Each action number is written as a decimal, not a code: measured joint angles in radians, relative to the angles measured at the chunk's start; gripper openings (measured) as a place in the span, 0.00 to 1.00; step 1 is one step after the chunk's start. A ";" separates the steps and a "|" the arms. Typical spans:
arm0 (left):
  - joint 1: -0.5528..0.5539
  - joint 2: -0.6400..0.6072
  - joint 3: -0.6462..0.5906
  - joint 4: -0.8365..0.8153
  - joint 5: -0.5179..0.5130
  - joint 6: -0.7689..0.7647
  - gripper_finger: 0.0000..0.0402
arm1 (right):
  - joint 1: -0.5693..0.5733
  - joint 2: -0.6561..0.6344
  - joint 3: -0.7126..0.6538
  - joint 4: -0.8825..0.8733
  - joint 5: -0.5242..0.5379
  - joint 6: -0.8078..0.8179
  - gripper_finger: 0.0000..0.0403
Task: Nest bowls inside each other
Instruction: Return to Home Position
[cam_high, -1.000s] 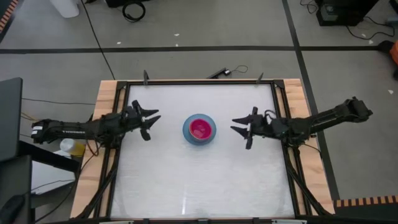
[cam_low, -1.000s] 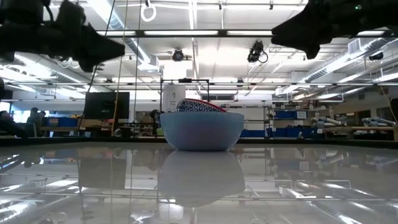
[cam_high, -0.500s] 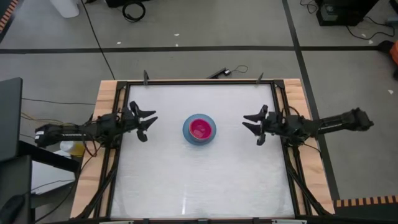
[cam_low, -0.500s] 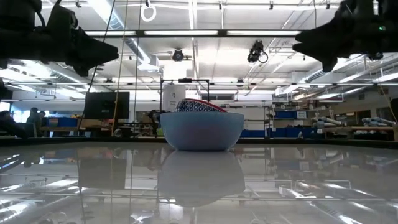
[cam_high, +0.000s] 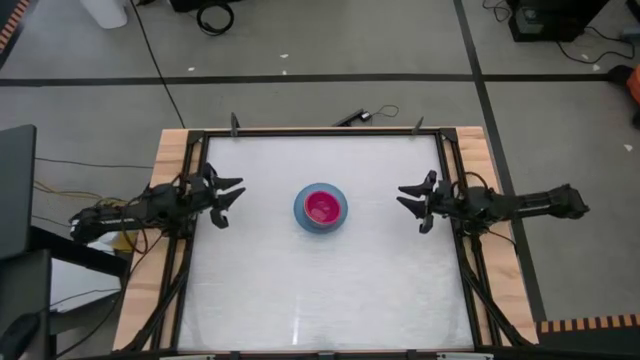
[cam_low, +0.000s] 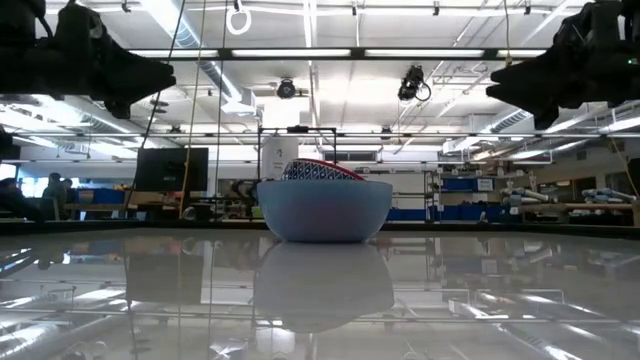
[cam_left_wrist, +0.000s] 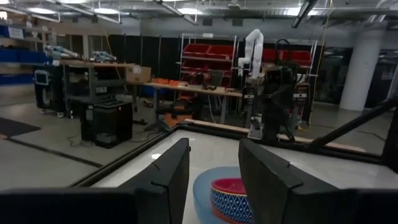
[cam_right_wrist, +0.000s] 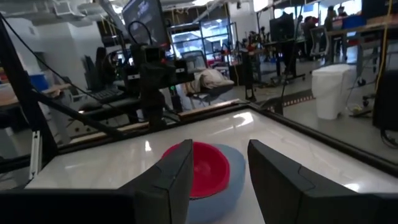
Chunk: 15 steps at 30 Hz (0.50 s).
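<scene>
A light blue bowl (cam_high: 320, 209) stands on its base at the middle of the white table (cam_high: 320, 290), with a red-magenta bowl (cam_high: 322, 207) nested inside it. In the low view the inner bowl's rim (cam_low: 325, 168) shows tilted above the blue bowl (cam_low: 325, 210). My left gripper (cam_high: 228, 195) hovers open at the table's left edge, pointing at the bowls. My right gripper (cam_high: 412, 200) hovers open at the right edge, also pointing at them. Both wrist views show the bowls (cam_left_wrist: 231, 194) (cam_right_wrist: 208, 168) ahead between open fingers. Other bowls are hidden.
A dark metal frame (cam_high: 320, 132) runs round the table on wooden edges. Cables and a small dark device (cam_high: 352, 117) lie on the floor beyond the far edge. Wide bare table surface lies on all sides of the bowls.
Both grippers have drawn back from the bowls, the left toward the table's left edge and the right, farther, toward the right edge, sinking a little. Both stay open. The bowls have not moved.
</scene>
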 joint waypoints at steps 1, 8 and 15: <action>0.000 -0.006 0.000 -0.015 -0.001 0.006 0.35 | 0.000 -0.019 0.000 -0.011 0.004 -0.006 0.40; 0.000 -0.001 -0.001 -0.061 -0.003 0.012 0.35 | -0.001 -0.129 -0.013 -0.075 0.004 -0.003 0.40; 0.000 0.009 -0.043 -0.042 -0.003 -0.015 0.35 | -0.002 -0.173 -0.031 -0.130 -0.004 0.043 0.40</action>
